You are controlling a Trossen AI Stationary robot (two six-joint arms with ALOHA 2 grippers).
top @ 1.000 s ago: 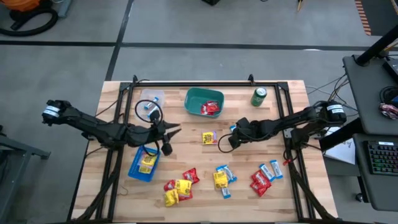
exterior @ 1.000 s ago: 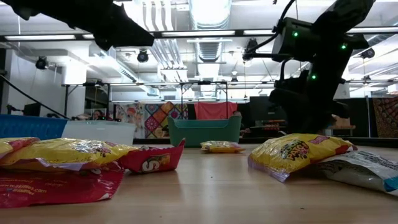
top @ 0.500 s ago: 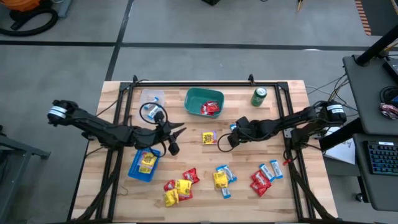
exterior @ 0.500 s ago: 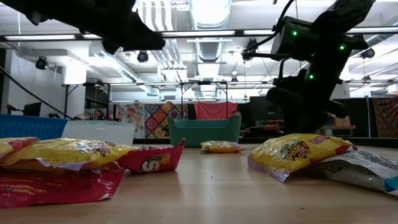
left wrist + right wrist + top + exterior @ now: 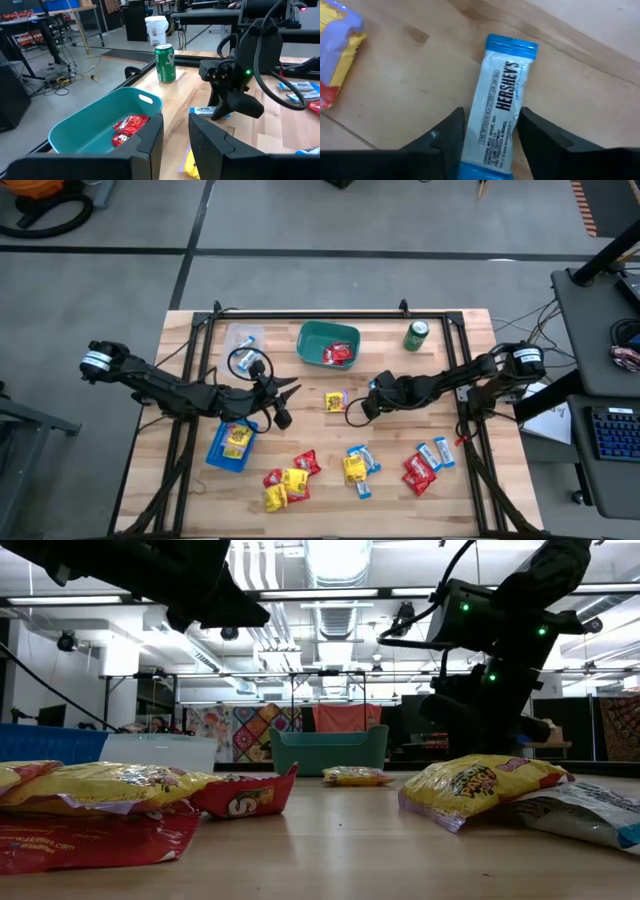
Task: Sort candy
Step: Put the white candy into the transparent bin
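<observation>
A blue-and-white bar (image 5: 500,107) lies flat on the table between the open fingers of my right gripper (image 5: 492,137), which is low over it right of the table's middle (image 5: 372,398). The bar's far end shows in the left wrist view (image 5: 201,109). My left gripper (image 5: 285,393) hovers open and empty left of the middle, its fingers (image 5: 175,142) pointing toward the right arm. A yellow packet (image 5: 336,401) lies between the two grippers. Several red, yellow and blue-and-white sweets (image 5: 350,468) lie loose near the front edge.
A teal bin (image 5: 328,345) with red packets stands at the far middle, with a green can (image 5: 417,335) to its right. A clear tray (image 5: 243,338) sits at the far left. A blue tray (image 5: 232,443) with a yellow packet sits at the near left.
My left gripper has moved toward the table's right edge, closer to the yellow packet. My right gripper has shifted a little toward the table's left, staying over the blue-and-white bar. No candy has moved.
</observation>
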